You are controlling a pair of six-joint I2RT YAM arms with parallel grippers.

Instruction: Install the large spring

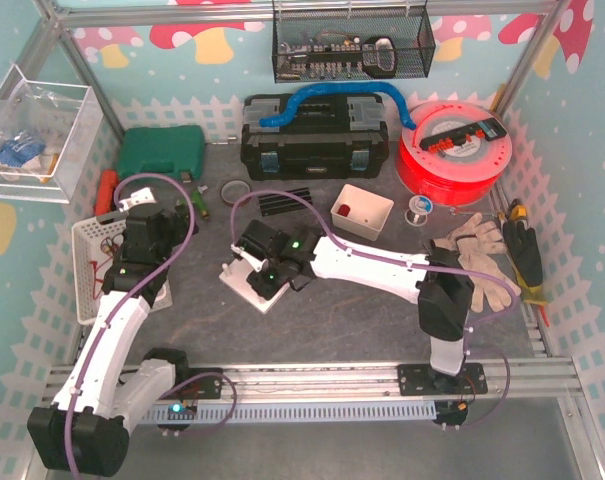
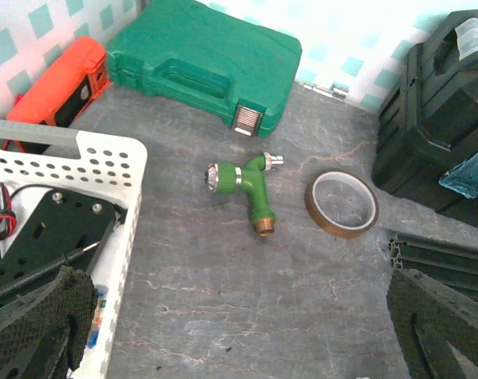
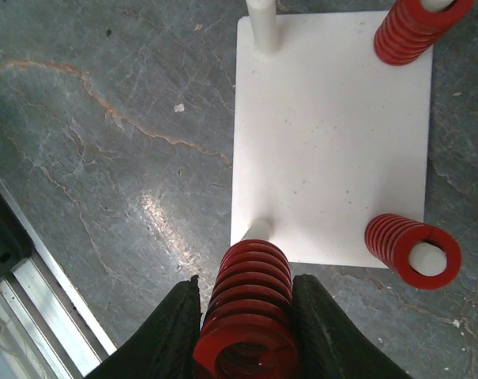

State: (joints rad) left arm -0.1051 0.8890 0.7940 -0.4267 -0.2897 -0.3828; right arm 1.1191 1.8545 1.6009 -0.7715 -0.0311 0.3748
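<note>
Large spring between right fingers, by peg at plate edge

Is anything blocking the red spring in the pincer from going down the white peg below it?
Nothing visible does: the right pincer holds the large spring over the peg, with only the peg's base showing.

Green case behind hose nozzle, tape roll

Looks down on a grey table past the left gripper, fingers spread wide apart. Finds a green hose nozzle lying mid-frame, a tape roll near its right, a green case behind, a white perforated basket left, a black toolbox right.
</note>
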